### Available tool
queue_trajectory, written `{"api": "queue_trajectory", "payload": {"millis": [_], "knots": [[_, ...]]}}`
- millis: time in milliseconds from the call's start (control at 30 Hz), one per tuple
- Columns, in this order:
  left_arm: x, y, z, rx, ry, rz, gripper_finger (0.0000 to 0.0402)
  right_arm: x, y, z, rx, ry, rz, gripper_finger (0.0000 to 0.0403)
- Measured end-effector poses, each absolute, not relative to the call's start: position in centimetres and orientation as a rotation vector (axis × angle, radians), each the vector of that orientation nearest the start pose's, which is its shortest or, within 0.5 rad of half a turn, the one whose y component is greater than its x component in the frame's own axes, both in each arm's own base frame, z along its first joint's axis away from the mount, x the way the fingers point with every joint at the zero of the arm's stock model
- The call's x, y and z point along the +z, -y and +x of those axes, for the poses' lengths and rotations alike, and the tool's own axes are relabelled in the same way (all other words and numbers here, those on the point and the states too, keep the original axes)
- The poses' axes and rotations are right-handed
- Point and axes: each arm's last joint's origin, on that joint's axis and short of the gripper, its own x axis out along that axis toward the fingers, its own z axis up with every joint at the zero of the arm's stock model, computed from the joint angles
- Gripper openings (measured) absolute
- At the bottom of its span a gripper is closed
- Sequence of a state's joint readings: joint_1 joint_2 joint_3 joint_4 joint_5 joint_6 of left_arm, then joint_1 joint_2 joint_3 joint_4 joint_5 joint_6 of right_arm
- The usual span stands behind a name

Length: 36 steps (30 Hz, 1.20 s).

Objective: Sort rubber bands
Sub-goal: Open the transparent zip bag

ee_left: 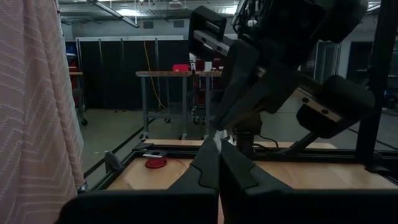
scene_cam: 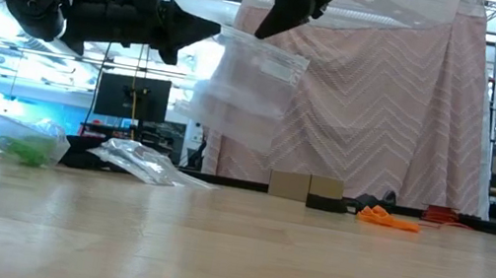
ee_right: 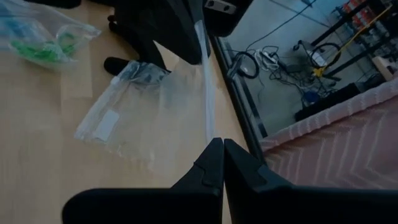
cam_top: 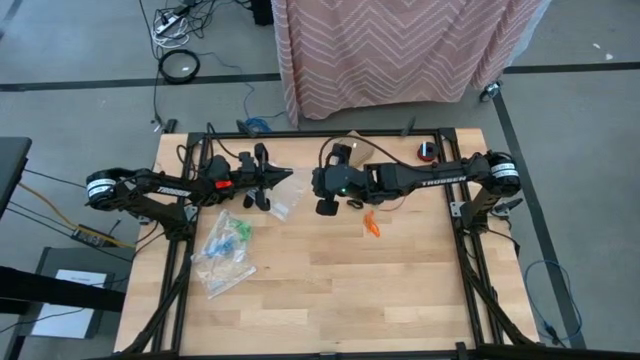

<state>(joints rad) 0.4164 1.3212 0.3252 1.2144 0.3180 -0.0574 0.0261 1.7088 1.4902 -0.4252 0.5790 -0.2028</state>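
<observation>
A clear zip bag [scene_cam: 246, 89] hangs in the air between my two grippers, above the table's far middle. My left gripper [scene_cam: 213, 30] comes from the table's left and is shut on the bag. My right gripper [scene_cam: 266, 24] comes from the right, slanting down, and is also shut on it. Orange rubber bands [cam_top: 371, 225] lie loose on the wood right of centre. Green and blue rubber bands show inside clear bags [cam_top: 225, 243] that lie flat on the table at the left. My left gripper pinches the zip bag's top edge [ee_left: 216, 134] between its two shut fingers, coming about level from the table's left. The bag hangs below, clear of the table. My right gripper pinches the same top edge [ee_right: 208, 118] between its shut fingers, slanting down from the table's right. The edge runs straight from its fingers to the left gripper.
A further clear bag [scene_cam: 139, 162] lies on the table at the left. A small red thing [cam_top: 427, 151] sits at the far right edge. A pink patterned cloth [cam_top: 400, 45] hangs beyond the far edge. The near half of the table [cam_top: 330, 300] is bare wood except at the left, where a clear bag reaches into it.
</observation>
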Motion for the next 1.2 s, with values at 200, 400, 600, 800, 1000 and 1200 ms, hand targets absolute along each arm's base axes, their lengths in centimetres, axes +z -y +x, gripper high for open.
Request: {"api": "queue_trajectory", "payload": {"millis": [200,400,600,800,1000,1200], "knots": [[20.7,-8.5,21.5,0.092,0.212,0.022,0.0001,31.5,0.6,38.3,-0.439,-0.669,-0.350,0.0000],[20.9,-8.5,21.5,0.089,0.232,0.013,0.0001,31.4,0.5,38.4,-0.395,-0.659,-0.294,0.0000],[21.1,-8.2,21.5,0.082,0.252,0.011,0.0001,30.7,0.4,38.9,-0.367,-0.667,-0.253,0.0000],[21.3,-7.7,21.8,0.065,0.260,0.011,0.0001,29.3,0.5,39.8,-0.351,-0.685,-0.236,0.0000],[21.2,-7.1,22.1,0.069,0.247,0.017,0.0001,29.2,0.5,40.3,-0.357,-0.645,-0.231,0.0000],[21.2,-6.8,22.2,0.088,0.250,0.014,0.0001,29.6,0.6,40.5,-0.381,-0.605,-0.234,0.0000]]}}
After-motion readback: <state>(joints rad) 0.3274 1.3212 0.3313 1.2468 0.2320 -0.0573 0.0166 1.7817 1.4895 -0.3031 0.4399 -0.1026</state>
